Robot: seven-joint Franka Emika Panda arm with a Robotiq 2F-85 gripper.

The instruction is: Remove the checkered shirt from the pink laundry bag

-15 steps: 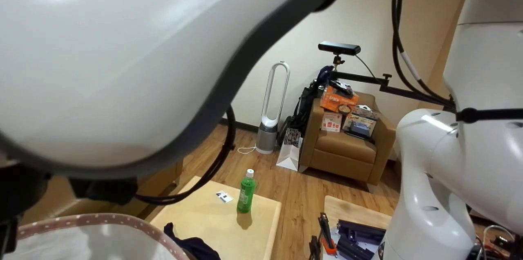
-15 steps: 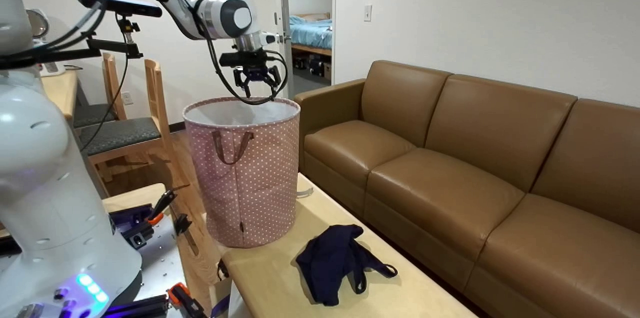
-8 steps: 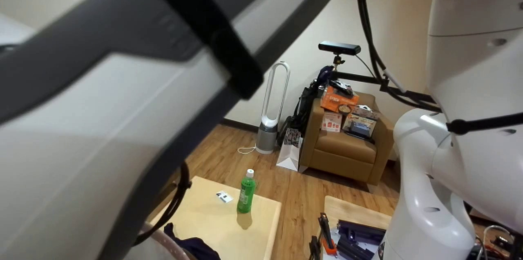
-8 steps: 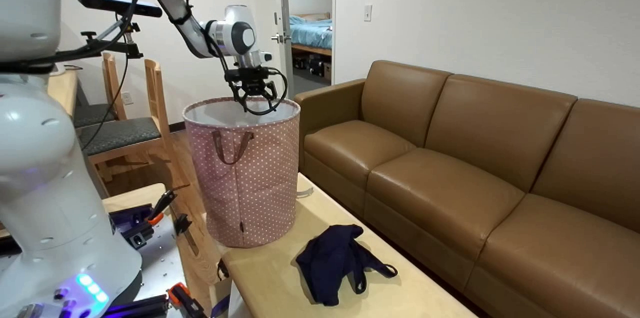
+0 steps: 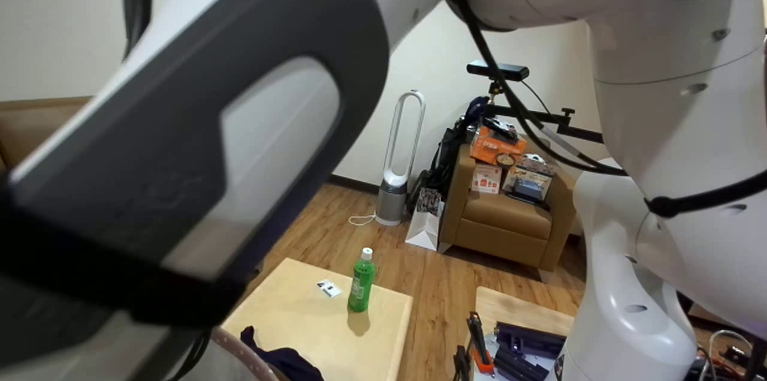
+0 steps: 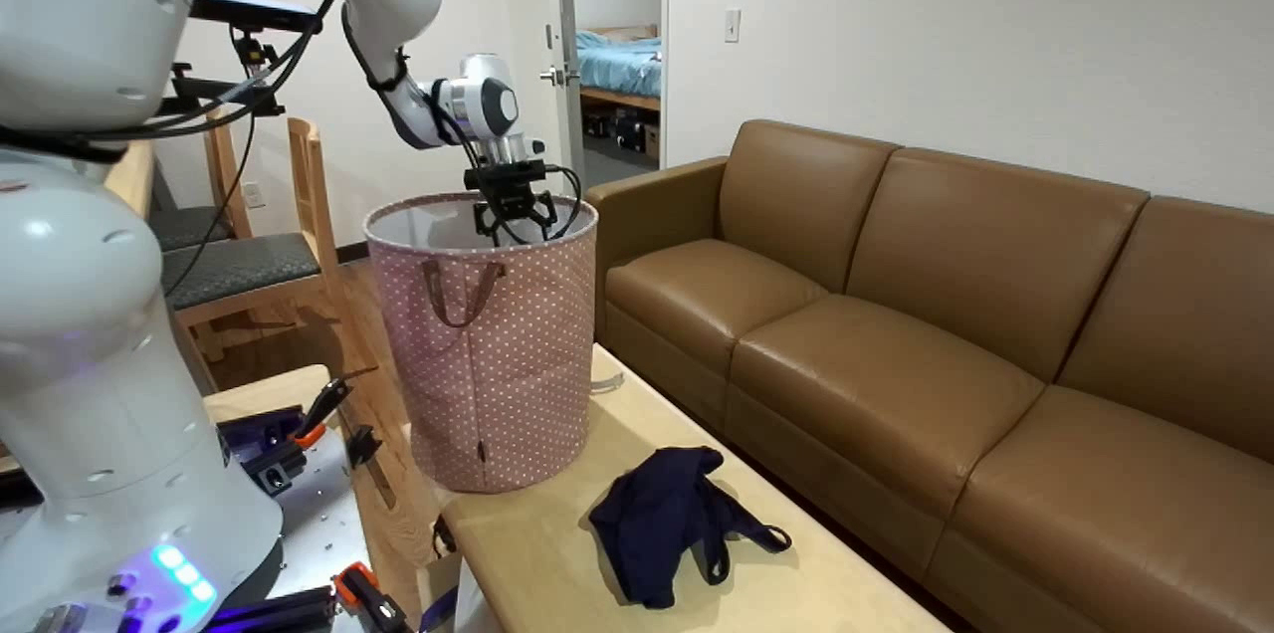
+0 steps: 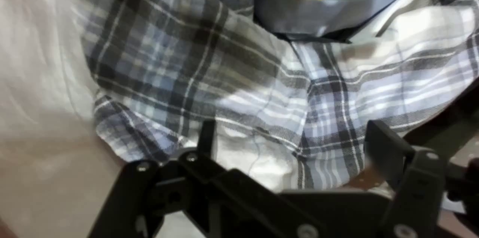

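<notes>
The gripper (image 6: 517,227) hangs in the mouth of the pink laundry bag (image 6: 542,354), its jaws standing wide apart and showing just above the near side of the rim. The checkered shirt (image 7: 149,62) is inside the bag, crumpled, and the wrist view shows its blue, white and grey checks spread beneath the gripper beside the pale lining (image 7: 33,81). Both fingertips (image 7: 207,135) appear in front of the shirt; I cannot tell whether they touch it. Against the shirt lies a grey object (image 7: 318,17) with a yellow patch, too cut off to name. In an exterior view the bag stands upright on one end of the table (image 6: 537,563). A dark blue cloth (image 6: 652,524) lies rumpled just beside it, nearer the edge that runs along the brown sofa (image 6: 876,344). Near the edge at the table's opposite end, in an exterior view, a green bottle (image 5: 361,285) stands upright with a small white card (image 5: 329,289) lying flat near it. The arm (image 5: 287,21) hides most of the bag there.
</notes>
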